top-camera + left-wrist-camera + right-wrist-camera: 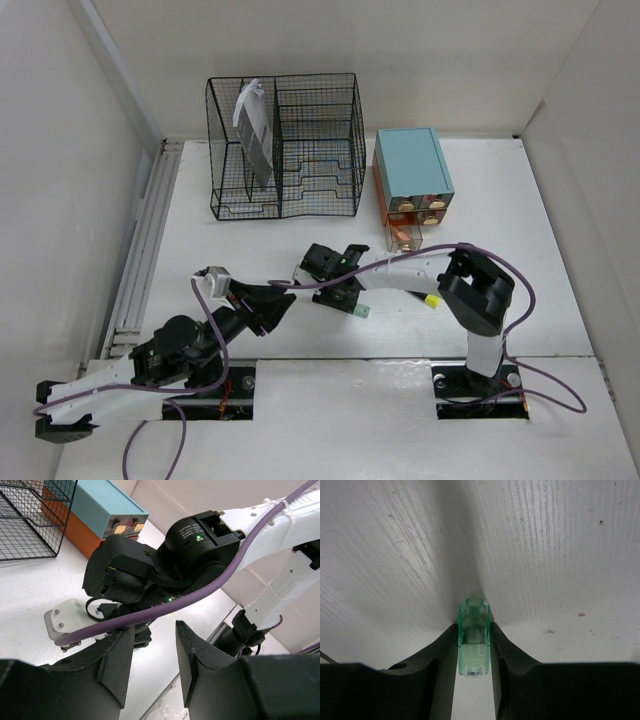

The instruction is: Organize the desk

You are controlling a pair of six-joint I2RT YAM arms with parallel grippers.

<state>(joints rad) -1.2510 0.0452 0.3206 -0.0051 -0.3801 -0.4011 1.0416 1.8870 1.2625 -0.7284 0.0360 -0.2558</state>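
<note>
We note the right gripper [474,630] pinching a small translucent green plastic piece [474,647] at the white matte tabletop [545,555]. The left gripper [155,650], at its 9 o'clock, is half-open and holds nothing.

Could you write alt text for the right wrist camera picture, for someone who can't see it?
The right claw grips a small see-through green tube between its two black fingers, seen from just behind them. Beyond the tube is the white, faintly ridged desk, darkened by a soft shadow around the claw's tip.
</note>
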